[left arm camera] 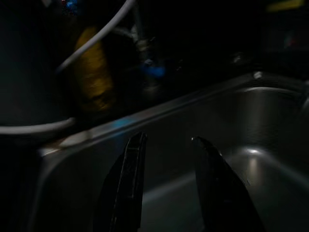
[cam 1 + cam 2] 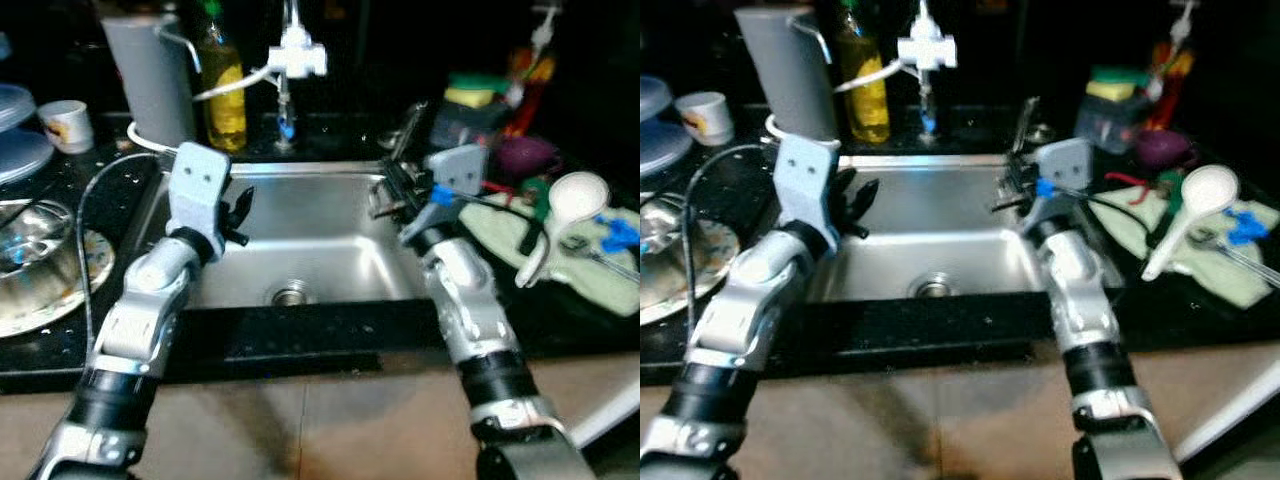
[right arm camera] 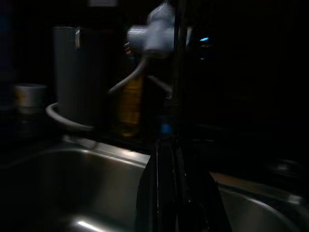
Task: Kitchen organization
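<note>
Over the bare steel sink (image 2: 300,235), left claw (image 2: 240,212) parted, empty; right claw (image 2: 385,195) pressed together, empty.

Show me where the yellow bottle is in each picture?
Left eye view: yellow bottle behind the sink, top left.
Right eye view: bottle same spot, beside the grey jug.
Left wrist view: dim yellow shape, upper left.
Right wrist view: dim, near the middle.
Shared landmark: the white tap right beside it.

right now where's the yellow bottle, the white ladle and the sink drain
yellow bottle (image 2: 224,105), left eye view, on its yellow body
white ladle (image 2: 577,197), left eye view, on its bowl
sink drain (image 2: 288,295), left eye view, on the drain's centre
</note>
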You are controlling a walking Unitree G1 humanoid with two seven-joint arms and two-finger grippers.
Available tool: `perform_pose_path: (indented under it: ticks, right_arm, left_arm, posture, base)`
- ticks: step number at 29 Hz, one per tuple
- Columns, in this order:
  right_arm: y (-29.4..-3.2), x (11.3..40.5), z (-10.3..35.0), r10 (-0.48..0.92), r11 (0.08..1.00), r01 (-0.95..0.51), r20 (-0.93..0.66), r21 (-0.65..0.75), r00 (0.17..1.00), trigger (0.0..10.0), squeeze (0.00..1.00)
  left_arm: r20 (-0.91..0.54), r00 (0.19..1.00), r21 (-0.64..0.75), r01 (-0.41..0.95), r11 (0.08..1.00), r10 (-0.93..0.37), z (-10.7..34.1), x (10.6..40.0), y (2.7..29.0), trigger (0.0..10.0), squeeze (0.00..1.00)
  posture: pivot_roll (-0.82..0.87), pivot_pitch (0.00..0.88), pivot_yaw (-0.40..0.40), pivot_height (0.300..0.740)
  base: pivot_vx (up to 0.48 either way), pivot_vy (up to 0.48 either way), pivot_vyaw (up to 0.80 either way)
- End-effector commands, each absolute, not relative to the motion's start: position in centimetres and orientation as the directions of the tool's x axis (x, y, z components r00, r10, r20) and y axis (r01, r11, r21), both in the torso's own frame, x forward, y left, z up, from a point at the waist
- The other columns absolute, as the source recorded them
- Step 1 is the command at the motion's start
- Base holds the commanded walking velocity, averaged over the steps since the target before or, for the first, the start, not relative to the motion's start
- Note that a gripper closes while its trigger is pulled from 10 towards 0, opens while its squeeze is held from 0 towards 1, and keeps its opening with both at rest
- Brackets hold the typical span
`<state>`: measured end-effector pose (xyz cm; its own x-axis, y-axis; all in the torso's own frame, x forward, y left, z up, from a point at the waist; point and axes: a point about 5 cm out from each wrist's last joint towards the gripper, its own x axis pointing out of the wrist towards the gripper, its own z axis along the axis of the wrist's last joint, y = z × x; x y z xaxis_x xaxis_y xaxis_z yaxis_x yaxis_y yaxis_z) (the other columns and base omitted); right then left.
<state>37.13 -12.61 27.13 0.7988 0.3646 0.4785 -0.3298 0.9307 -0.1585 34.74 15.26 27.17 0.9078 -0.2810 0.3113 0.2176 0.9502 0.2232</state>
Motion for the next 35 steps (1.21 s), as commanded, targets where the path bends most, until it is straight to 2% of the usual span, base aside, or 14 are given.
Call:
perform_pose_path:
  ticks: [1, 12, 21, 26, 28, 31, 32, 35]
  right_arm:
    - [-13.3, 37.1, 27.2, 0.352, 0.936, -0.312, 0.486, -0.164, 0.800, 10.0, 0.00]
    - [-13.6, 37.2, 27.3, 0.348, 0.937, -0.303, 0.482, -0.172, 0.804, 10.0, 0.00]
    - [-12.7, 38.3, 27.0, 0.435, 0.898, -0.346, 0.416, -0.273, 0.799, 10.0, 0.00]
    - [-11.5, 40.0, 25.6, 0.522, 0.834, -0.430, 0.239, -0.346, 0.819, 10.0, 0.00]
    - [-11.0, 40.3, 24.3, 0.560, 0.791, -0.485, 0.122, -0.373, 0.819, 10.0, 0.00]
    - [-10.7, 40.7, 22.7, 0.565, 0.745, -0.517, -0.014, -0.421, 0.825, 10.0, 0.00]
    - [-10.7, 40.9, 22.5, 0.553, 0.748, -0.516, -0.038, -0.417, 0.832, 10.0, 0.00]
    - [-10.7, 41.0, 22.4, 0.545, 0.752, -0.516, -0.053, -0.411, 0.837, 10.0, 0.00]
  left_arm:
    - [0.290, 0.911, 0.225, 0.231, 0.947, -0.292, 26.7, 34.7, 15.1, 10.0, 0.00]
    - [0.288, 0.910, 0.232, 0.235, 0.944, -0.298, 26.6, 34.5, 14.9, 10.0, 0.00]
    - [0.227, 0.921, 0.300, 0.244, 0.922, -0.317, 26.0, 34.6, 15.2, 10.0, 0.00]
    - [0.088, 0.913, 0.398, 0.334, 0.854, -0.398, 24.5, 33.7, 15.5, 10.0, 0.00]
    - [0.038, 0.910, 0.418, 0.361, 0.834, -0.413, 24.0, 33.3, 15.8, 10.0, 0.00]
    - [-0.034, 0.897, 0.444, 0.408, 0.797, -0.441, 23.5, 32.6, 16.1, 10.0, 0.00]
    - [-0.061, 0.870, 0.471, 0.457, 0.754, -0.489, 23.4, 32.1, 15.9, 10.0, 0.00]
    - [-0.082, 0.849, 0.489, 0.491, 0.721, -0.522, 23.3, 31.7, 15.7, 10.0, 0.00]
  posture:
    - [-0.05, 0.103, -0.025, 0.740]
    - [-0.05, 0.103, -0.027, 0.740]
    - [-0.05, 0.116, -0.024, 0.740]
    - [-0.04, 0.127, -0.037, 0.740]
    - [-0.04, 0.130, -0.044, 0.740]
    - [-0.03, 0.131, -0.048, 0.740]
    - [-0.03, 0.131, -0.048, 0.740]
    - [-0.03, 0.131, -0.048, 0.740]
  base:
    - [0.000, 0.000, 0.00]
    - [0.000, 0.000, 0.00]
    - [0.000, 0.000, 0.00]
    - [0.000, 0.000, 0.00]
    - [0.000, 0.000, 0.00]
    - [0.000, 0.000, 0.00]
    - [0.000, 0.000, 0.00]
    - [0.000, 0.000, 0.00]
